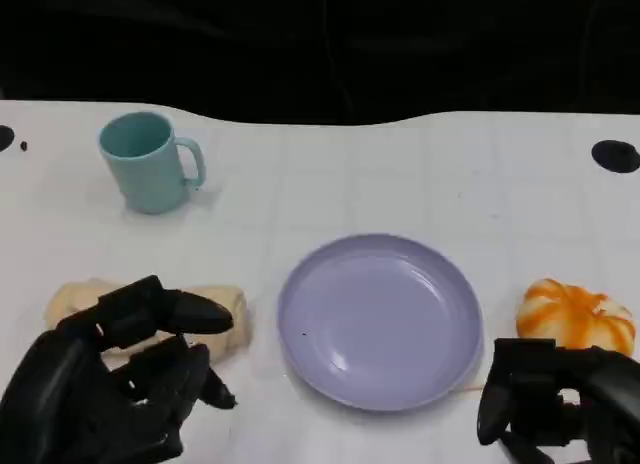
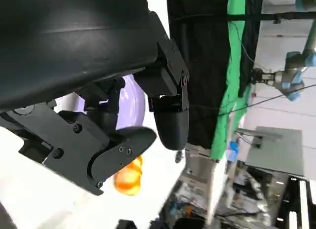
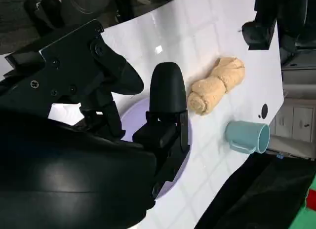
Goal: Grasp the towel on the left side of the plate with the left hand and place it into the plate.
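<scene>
Here's the left robot hand (image 1: pixel 120 374) at the near left of the white counter (image 1: pixel 400 174), hovering over the towel (image 1: pixel 225 314) with its fingers spread apart and nothing in them. The towel, a pale yellow roll, lies flat on the counter just left of the plate (image 1: pixel 380 319), not touching it; the hand covers its middle, so both ends peek out on either side. From the right wrist view the roll (image 3: pixel 217 86) shows whole, lying on the bare counter between the plate (image 3: pixel 131 125) and the cup (image 3: pixel 248 136).

The plate is lilac, round, sitting in the centre with nothing on it. Over on the near right, the right robot hand (image 1: pixel 560 399) hovers by the plate's edge, fingers apart and holding nothing. Just beyond it sits an orange-and-white pumpkin (image 1: pixel 575 319), close to the plate's right rim. At the far left stands a teal cup (image 1: pixel 148 162), upright, handle pointing right, well apart from the towel.
</scene>
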`<control>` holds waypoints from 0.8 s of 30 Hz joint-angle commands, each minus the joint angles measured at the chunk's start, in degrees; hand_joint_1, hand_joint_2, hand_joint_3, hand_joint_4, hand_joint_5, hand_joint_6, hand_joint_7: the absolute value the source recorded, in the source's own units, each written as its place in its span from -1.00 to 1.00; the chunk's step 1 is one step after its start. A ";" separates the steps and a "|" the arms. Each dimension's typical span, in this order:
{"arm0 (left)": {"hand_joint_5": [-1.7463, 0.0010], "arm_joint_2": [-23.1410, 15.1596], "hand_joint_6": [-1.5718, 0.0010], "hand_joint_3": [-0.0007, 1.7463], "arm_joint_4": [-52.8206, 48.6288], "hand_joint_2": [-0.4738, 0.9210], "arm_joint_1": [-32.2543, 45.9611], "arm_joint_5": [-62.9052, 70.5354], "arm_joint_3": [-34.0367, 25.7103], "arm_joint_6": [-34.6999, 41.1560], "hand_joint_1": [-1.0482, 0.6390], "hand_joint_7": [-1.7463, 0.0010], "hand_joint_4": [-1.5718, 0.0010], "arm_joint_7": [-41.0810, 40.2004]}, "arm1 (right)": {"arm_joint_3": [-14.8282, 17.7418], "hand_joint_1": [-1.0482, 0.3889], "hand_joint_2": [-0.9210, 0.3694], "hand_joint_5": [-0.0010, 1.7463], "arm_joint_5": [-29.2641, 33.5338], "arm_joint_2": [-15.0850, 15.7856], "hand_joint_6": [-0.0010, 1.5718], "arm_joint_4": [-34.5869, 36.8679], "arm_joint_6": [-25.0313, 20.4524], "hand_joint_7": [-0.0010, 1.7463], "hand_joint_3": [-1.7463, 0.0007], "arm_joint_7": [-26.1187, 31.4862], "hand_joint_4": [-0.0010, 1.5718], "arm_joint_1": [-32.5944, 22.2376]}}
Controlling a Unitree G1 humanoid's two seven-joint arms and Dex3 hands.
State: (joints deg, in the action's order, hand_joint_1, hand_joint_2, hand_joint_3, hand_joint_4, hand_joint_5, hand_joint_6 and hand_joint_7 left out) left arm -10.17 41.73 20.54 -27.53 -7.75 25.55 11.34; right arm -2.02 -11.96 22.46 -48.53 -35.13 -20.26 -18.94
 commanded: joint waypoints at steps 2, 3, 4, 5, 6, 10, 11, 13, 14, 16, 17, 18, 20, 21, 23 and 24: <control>-0.13 -5.41 0.06 -0.65 1.32 0.96 -1.58 6.83 0.57 -3.32 -0.08 0.58 0.27 1.76 | -0.07 0.37 -0.42 1.00 0.04 0.51 -0.17 -0.78 -0.42 0.70 -0.31 0.47 -0.06 -0.12; -0.08 -6.38 0.10 -0.68 1.63 0.98 -1.92 8.08 0.66 -3.51 -0.10 0.63 0.30 1.99 | -0.14 0.37 -0.42 1.00 0.13 0.54 -0.16 -0.76 -0.22 0.70 -0.31 0.47 -0.06 -0.17; -0.01 -7.30 0.11 -0.70 2.12 0.99 -2.31 9.09 0.64 -3.27 -0.12 0.68 0.31 2.07 | -0.22 0.37 -0.41 1.00 0.22 0.53 -0.16 -0.71 0.07 0.70 -0.30 0.46 -0.05 -0.25; 0.08 -8.06 0.15 -0.74 2.56 1.00 -2.61 10.00 0.64 -3.00 -0.15 0.76 0.33 2.06 | -0.26 0.36 -0.41 0.99 0.22 0.45 -0.16 -0.65 0.33 0.70 -0.30 0.45 -0.05 -0.31; 0.14 -8.92 0.16 -0.75 2.96 1.00 -2.90 11.17 0.69 -2.92 -0.17 0.81 0.34 2.09 | -0.28 0.36 -0.41 0.99 0.16 0.33 -0.16 -0.58 0.52 0.70 -0.30 0.46 -0.05 -0.39; 0.31 -13.73 0.28 -0.78 3.64 1.00 -4.56 19.04 1.72 -3.93 -0.25 0.93 0.49 2.68 | -0.40 0.36 -0.41 0.98 0.15 0.34 -0.16 -0.75 0.20 0.69 -0.31 0.63 -0.05 -0.40; 0.35 -14.88 0.31 -0.82 3.73 1.00 -5.10 21.36 2.19 -3.72 -0.28 0.95 0.54 2.63 | -0.40 0.36 -0.41 0.98 0.11 0.35 -0.16 -0.73 0.16 0.69 -0.31 0.64 -0.05 -0.37; 0.40 -17.42 0.36 -0.88 3.71 1.00 -6.21 26.29 3.31 -3.68 -0.33 0.98 0.61 2.74 | -0.40 0.35 -0.41 0.99 0.06 0.39 -0.16 -0.76 0.04 0.69 -0.31 0.67 -0.05 -0.37; 0.42 -18.77 0.40 -0.90 3.60 1.00 -6.91 28.92 3.99 -3.79 -0.35 0.99 0.66 2.87 | -0.36 0.34 -0.41 0.99 0.01 0.39 -0.16 -0.76 0.11 0.69 -0.31 0.67 -0.05 -0.43; 0.46 -21.69 0.48 -0.93 3.21 1.00 -8.35 34.91 5.72 -4.16 -0.35 1.00 0.75 3.32 | -0.29 0.35 -0.41 0.99 -0.11 0.41 -0.16 -0.76 0.26 0.69 -0.31 0.60 -0.05 -0.53; 0.46 -22.75 0.50 -0.94 2.92 1.00 -9.17 37.74 6.79 -4.26 -0.35 1.00 0.76 3.45 | -0.26 0.35 -0.41 0.99 -0.13 0.42 -0.16 -0.82 0.21 0.70 -0.31 0.61 -0.05 -0.56; 0.47 -23.86 0.52 -0.95 2.66 1.00 -10.15 40.74 8.05 -4.00 -0.36 1.00 0.77 3.73 | -0.22 0.35 -0.40 0.99 -0.25 0.38 -0.16 -0.90 0.00 0.70 -0.32 0.66 -0.05 -0.58; 0.48 -26.53 0.60 -0.95 1.95 1.00 -12.65 47.89 11.39 -2.95 -0.42 1.00 0.79 4.99 | -0.17 0.35 -0.40 0.99 -0.42 0.29 -0.16 -1.04 -0.39 0.70 -0.32 0.78 -0.05 -0.62; 0.48 -27.77 0.62 -0.95 1.39 1.00 -13.77 51.44 12.98 -2.82 -0.44 1.00 0.80 5.76 | -0.21 0.36 -0.40 0.99 -0.42 0.29 -0.16 -1.11 -0.46 0.69 -0.32 0.83 -0.05 -0.66; 0.50 -29.86 0.66 -0.93 -0.61 1.00 -16.38 59.23 16.65 -3.12 -0.50 1.00 0.82 7.77 | -0.45 0.36 -0.39 0.98 -0.09 0.46 -0.16 -1.31 -0.34 0.69 -0.32 0.94 -0.05 -0.75; 0.51 -30.26 0.67 -0.94 -1.56 1.00 -17.72 62.67 18.40 -2.89 -0.52 1.00 0.82 8.98 | -0.54 0.36 -0.40 0.98 -0.01 0.50 -0.16 -1.43 -0.32 0.69 -0.32 0.97 -0.05 -0.79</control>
State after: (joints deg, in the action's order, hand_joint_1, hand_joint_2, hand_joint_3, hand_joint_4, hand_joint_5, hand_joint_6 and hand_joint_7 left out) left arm -38.19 42.52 5.63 27.61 6.92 22.35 17.42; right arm -2.43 -12.01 22.41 -48.94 -35.14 -19.49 -19.59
